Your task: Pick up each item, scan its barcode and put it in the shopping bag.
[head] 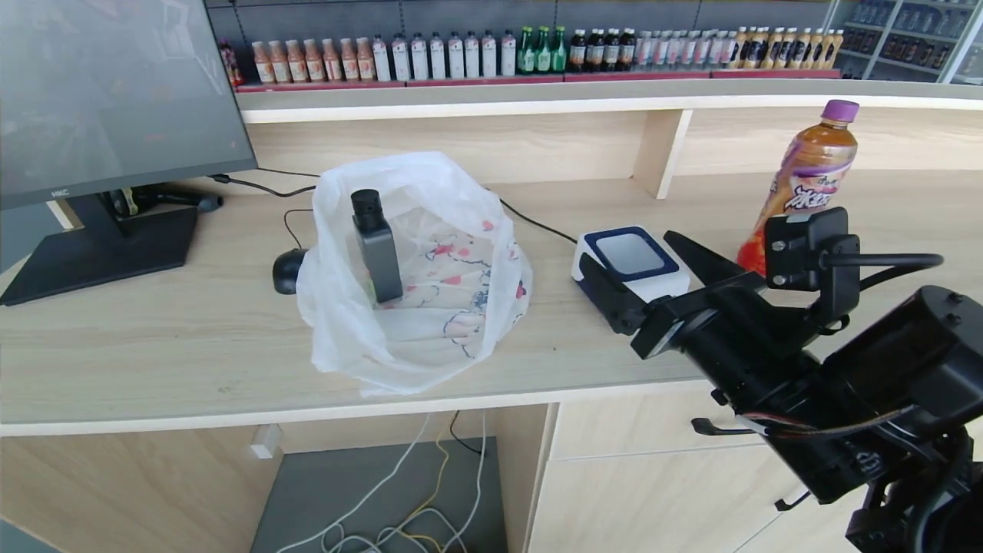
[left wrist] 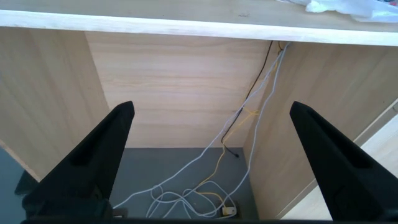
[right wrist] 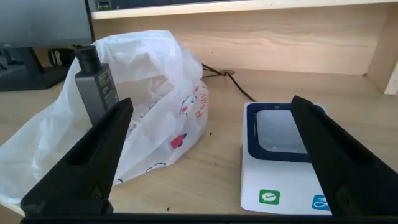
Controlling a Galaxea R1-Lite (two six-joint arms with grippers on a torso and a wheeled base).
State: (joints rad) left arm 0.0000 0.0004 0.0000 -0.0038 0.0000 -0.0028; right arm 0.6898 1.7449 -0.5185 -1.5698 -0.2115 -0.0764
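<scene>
A white plastic shopping bag (head: 445, 307) (right wrist: 180, 118) stands open on the wooden counter (head: 153, 346). A grey bottle with a black cap (head: 376, 246) (right wrist: 96, 87) stands upright inside it. Right of the bag sits the white-and-blue barcode scanner (head: 631, 261) (right wrist: 283, 155). An orange drink bottle with a purple cap (head: 806, 180) stands at the far right. My right gripper (head: 626, 247) (right wrist: 212, 102) is open and holds nothing, its fingers either side of the scanner's near end. My left gripper (left wrist: 211, 118) is open in front of the counter, holding nothing.
A monitor (head: 115, 84) on its stand fills the back left, with a black mouse (head: 288, 270) beside the bag. Cables (left wrist: 205, 186) hang in the recess under the counter. A raised shelf with several bottles (head: 537, 50) runs along the back.
</scene>
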